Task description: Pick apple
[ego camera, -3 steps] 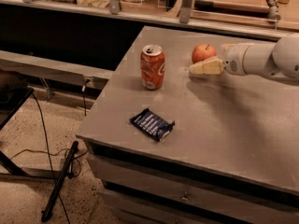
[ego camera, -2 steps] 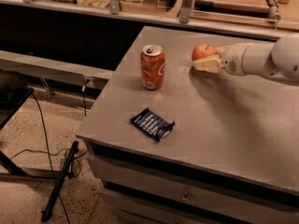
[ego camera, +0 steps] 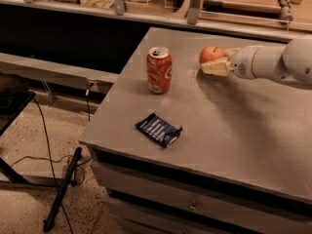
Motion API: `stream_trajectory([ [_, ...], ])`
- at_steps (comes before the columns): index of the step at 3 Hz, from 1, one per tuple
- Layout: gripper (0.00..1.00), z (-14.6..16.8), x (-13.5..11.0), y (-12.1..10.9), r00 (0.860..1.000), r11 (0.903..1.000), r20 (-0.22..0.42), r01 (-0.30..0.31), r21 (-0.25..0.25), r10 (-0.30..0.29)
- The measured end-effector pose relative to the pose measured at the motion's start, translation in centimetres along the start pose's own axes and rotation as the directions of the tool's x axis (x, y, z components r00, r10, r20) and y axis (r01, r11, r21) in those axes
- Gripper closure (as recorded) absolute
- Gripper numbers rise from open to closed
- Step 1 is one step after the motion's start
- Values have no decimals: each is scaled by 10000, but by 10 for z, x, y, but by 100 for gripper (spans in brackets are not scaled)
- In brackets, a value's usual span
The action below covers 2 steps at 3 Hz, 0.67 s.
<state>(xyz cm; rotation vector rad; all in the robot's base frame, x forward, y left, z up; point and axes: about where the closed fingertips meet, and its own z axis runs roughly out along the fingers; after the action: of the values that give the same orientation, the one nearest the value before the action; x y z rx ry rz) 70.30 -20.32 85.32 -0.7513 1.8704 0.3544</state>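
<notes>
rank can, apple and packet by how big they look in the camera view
1. can and packet: about alike; the packet is nearer the camera, so unsure
2. apple: smallest, partly hidden by the gripper beside it

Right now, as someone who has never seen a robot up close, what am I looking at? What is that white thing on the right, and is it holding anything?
This is one picture from the robot's only camera, looking down at a grey counter. Where the camera is mounted is not known. The thick white limb coming in from the right is the robot's arm. At its end is its tool, the part that grasps things. The tool is right up against a small red-orange apple near the far side of the counter. I cannot tell whether it already grips the apple. To the left of the apple, and apart from it, an orange-red soda can stands upright. Near the front edge a dark blue snack packet lies flat.
</notes>
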Motion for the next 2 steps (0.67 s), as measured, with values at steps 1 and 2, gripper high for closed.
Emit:
stream_trajectory([
  [1,100,-2,-14,6,9990,9991,411,-182,-384,197],
  [2,100,-13,-45,14,9935,9967,1118,-139,-805,229],
])
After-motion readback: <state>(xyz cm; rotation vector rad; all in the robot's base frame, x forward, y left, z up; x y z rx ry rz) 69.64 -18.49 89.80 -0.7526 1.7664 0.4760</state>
